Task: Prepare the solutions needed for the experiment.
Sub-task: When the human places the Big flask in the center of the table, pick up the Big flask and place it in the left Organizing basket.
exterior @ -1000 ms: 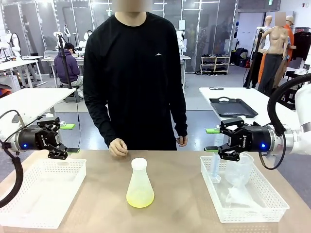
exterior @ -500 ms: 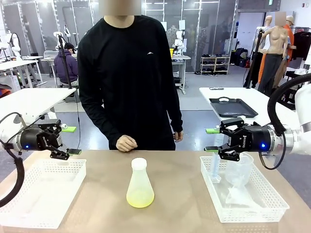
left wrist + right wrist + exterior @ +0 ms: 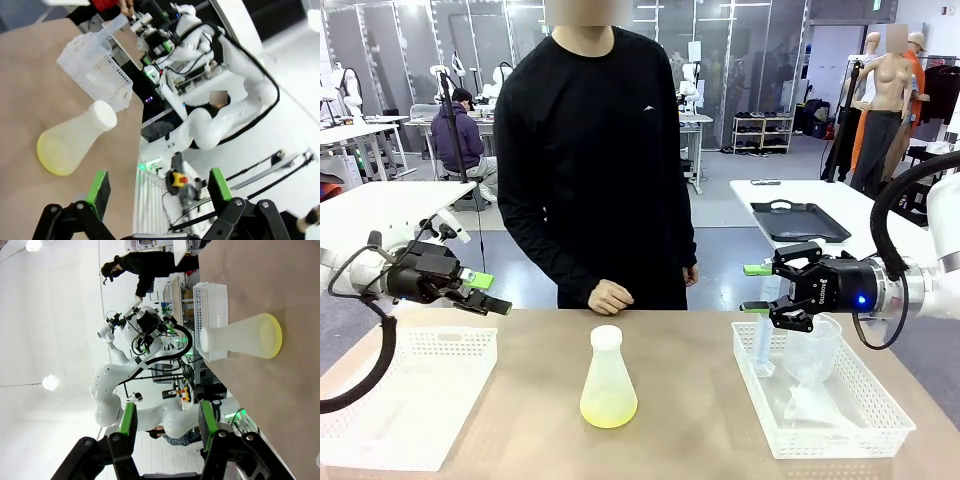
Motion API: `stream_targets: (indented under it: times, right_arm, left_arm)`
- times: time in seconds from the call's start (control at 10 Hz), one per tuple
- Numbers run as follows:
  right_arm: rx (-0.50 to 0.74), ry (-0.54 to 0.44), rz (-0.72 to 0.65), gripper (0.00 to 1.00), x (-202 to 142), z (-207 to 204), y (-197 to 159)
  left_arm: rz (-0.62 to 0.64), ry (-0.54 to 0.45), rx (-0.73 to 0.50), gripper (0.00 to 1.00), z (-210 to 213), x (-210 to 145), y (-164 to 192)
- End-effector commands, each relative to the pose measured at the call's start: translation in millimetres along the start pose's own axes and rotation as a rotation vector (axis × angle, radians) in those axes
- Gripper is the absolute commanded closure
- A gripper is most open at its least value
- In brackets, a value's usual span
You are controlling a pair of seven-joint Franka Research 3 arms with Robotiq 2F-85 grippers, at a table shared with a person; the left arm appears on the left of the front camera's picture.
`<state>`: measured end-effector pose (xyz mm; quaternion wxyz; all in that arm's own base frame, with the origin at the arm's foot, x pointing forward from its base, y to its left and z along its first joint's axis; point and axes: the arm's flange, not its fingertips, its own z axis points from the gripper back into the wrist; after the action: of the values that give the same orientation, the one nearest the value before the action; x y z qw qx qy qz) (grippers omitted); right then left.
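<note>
Both empty, the left gripper (image 3: 487,291) is gaping wide and the right gripper (image 3: 755,288) is standing partly open, flanking a white-capped flask (image 3: 607,365) holding the pale yellow-green solutions (image 3: 608,409).

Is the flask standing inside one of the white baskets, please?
No, the flask stands on the table between the left basket and the right basket.

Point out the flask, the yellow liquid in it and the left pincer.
flask (image 3: 608,372): front view, on its translucent body.
yellow liquid (image 3: 608,409): front view, pooled at the flask's bottom.
left pincer (image 3: 496,294): front view, midway between its fingertips.
</note>
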<state>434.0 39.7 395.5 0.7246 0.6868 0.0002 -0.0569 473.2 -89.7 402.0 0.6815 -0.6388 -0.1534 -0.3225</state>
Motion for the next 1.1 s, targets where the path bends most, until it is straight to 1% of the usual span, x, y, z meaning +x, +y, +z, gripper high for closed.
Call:
stream_targets:
  times: [0.0,0.1,0.6,0.7,0.8,0.9,1.0]
  right_arm:
    - [0.015,-0.007,0.021,0.37,0,-1,1]
    - [0.015,-0.007,0.021,0.37,0,-1,1]
    - [0.015,-0.007,0.021,0.37,0,-1,1]
    - [0.015,-0.007,0.021,0.37,0,-1,1]
    - [0.015,-0.007,0.021,0.37,0,-1,1]
    - [0.015,-0.007,0.021,0.37,0,-1,1]
    - [0.015,-0.007,0.021,0.37,0,-1,1]
  left_arm:
    - [-0.087,0.066,0.016,0.00,1,3,1]
    - [0.000,0.000,0.000,0.00,0,0,0]
    - [0.000,0.000,0.000,0.00,0,0,0]
    - [-0.015,0.019,0.004,0.00,1,-3,1]
    - [-0.135,0.019,-0.051,0.00,-14,11,-2]
    - [-0.224,0.019,-0.099,0.00,-29,26,-3]
    - [-0.264,0.048,-0.155,0.00,-45,36,-2]
